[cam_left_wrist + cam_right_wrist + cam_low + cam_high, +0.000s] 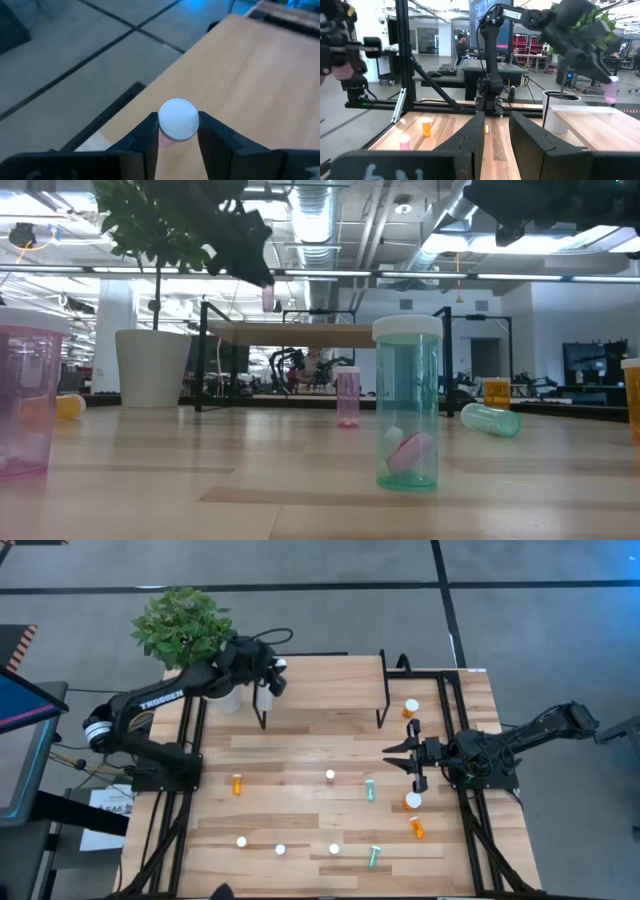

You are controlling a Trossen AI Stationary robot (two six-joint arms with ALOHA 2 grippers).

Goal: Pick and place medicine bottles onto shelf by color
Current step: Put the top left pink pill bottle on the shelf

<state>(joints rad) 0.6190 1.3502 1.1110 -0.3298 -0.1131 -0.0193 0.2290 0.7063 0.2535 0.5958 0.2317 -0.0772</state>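
Workshop clutter and bright ceiling lights fill the background behind a light-wood counter [300, 750] strewn with small white-capped medicine bottles. At the far side stands the shelf [325, 680], a raised wooden platform on thin black legs, with a potted plant [185, 625] just beside its left end. The left gripper [268, 675] hangs over the shelf's left end, clenched on a pink bottle [177, 120] whose white cap shows between the two fingers in the left wrist view; in the low view that pink bottle [268, 298] hangs clear above the shelf top, not yet touching it. The step in hand looks like setting this bottle down in the place meant for pink ones. To do it well, the arm should lower straight down with the bottle upright until its base meets the wood, well in from the edge and corner that show close below in the wrist view, then part the fingers only slightly and lift vertically so the cap is not dragged over. The plant's pot is near, so any sideways swing should be kept small. The right gripper [412, 762] waits high over the counter's right part with narrowly parted fingers holding nothing, above orange bottles [416, 828] and teal bottles [370, 790].
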